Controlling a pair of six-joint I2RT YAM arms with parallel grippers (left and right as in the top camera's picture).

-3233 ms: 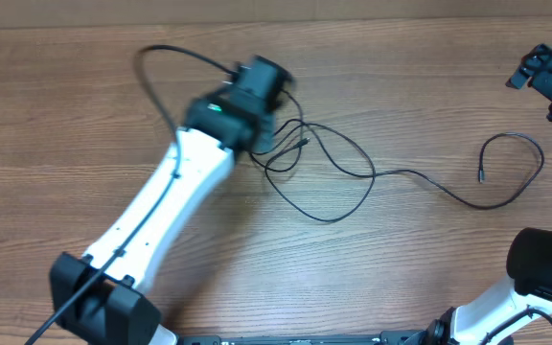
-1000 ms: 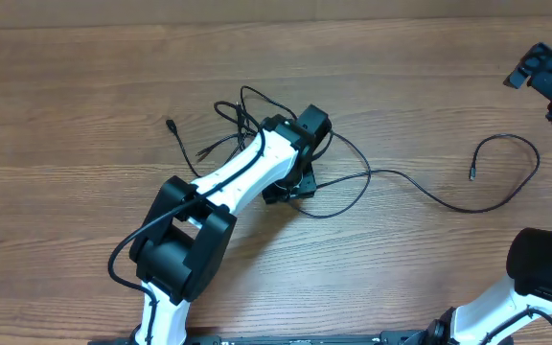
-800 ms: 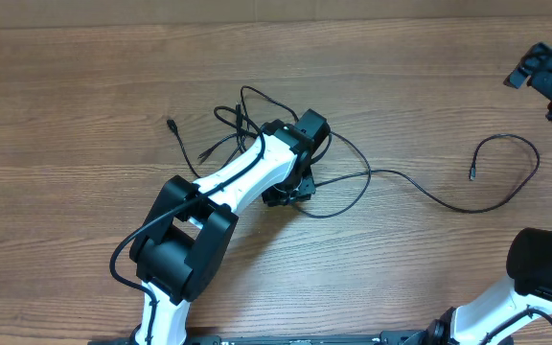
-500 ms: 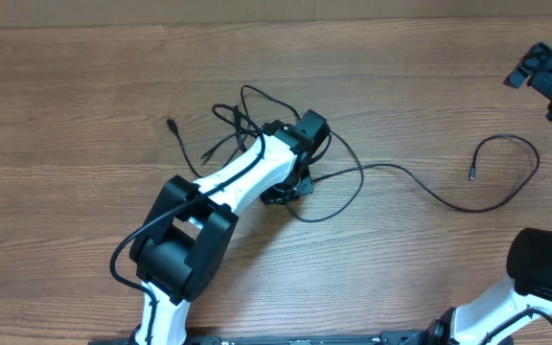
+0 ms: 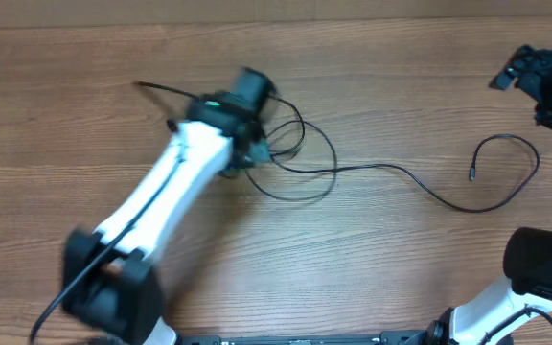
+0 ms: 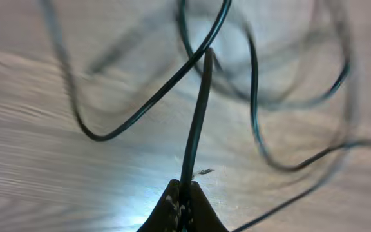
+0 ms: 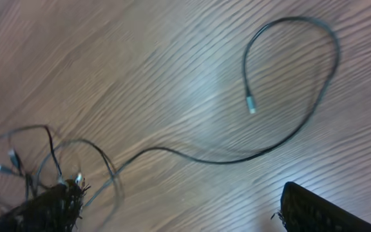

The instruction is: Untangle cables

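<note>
The cables are thin black cords looped together at the table's middle. One long cord runs right and ends in a loop with a small plug. My left arm's own cable loops out to the left. My left gripper is blurred at the left of the tangle. In the left wrist view it is shut on one cord above more loops. My right gripper is raised at the far right, open and empty; its view shows the looped cord and the tangle.
The wooden table carries only the cords. The left arm lies diagonally across the near left. The right arm's base stands at the near right corner.
My left arm has swung left and away, still shut on a cord, dragging the tangle leftward. The arm's own cable now loops out to the left. The right gripper has shifted slightly.
</note>
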